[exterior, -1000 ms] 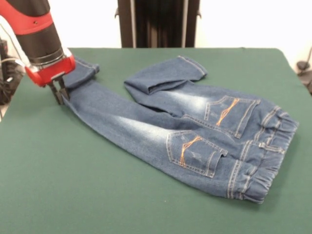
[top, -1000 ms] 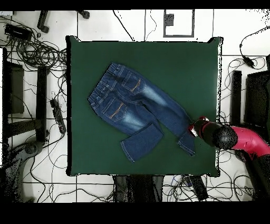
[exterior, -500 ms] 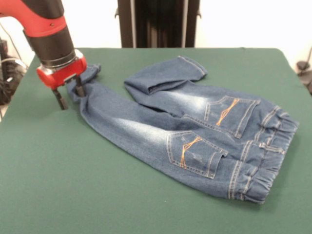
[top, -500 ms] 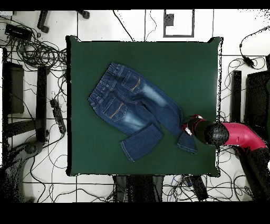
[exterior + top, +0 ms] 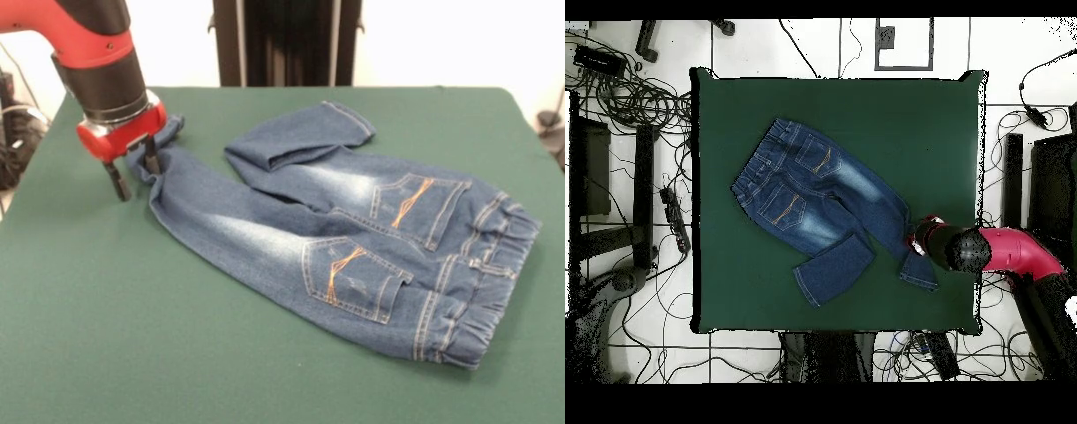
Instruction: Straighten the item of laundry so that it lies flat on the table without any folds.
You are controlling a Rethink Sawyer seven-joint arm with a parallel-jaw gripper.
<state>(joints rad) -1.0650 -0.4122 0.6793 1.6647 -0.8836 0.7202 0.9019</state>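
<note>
The blue denim jeans point(image 5: 344, 225) lie back-pockets up on the green table point(image 5: 177, 353), waistband toward the right. One leg stretches left to my gripper, its cuff end bunched and folded there. The other leg point(image 5: 300, 132) is doubled back on itself near the far side. My gripper point(image 5: 134, 172) is open and down at the stretched leg's end: one finger stands on the bare table left of the cloth, the other on the denim. In the overhead view the jeans point(image 5: 815, 195) lie mid-table and the gripper point(image 5: 917, 243) is at the leg's end on the right.
A dark upright frame stands behind the table's far edge. Wide bare felt lies in front of the jeans and along the far right point(image 5: 945, 130). Cables and stands point(image 5: 635, 95) lie on the floor around the table.
The gripper went from shut to open and moved right onto the end of the stretched leg. The leg's end bunched up slightly toward the waistband.
</note>
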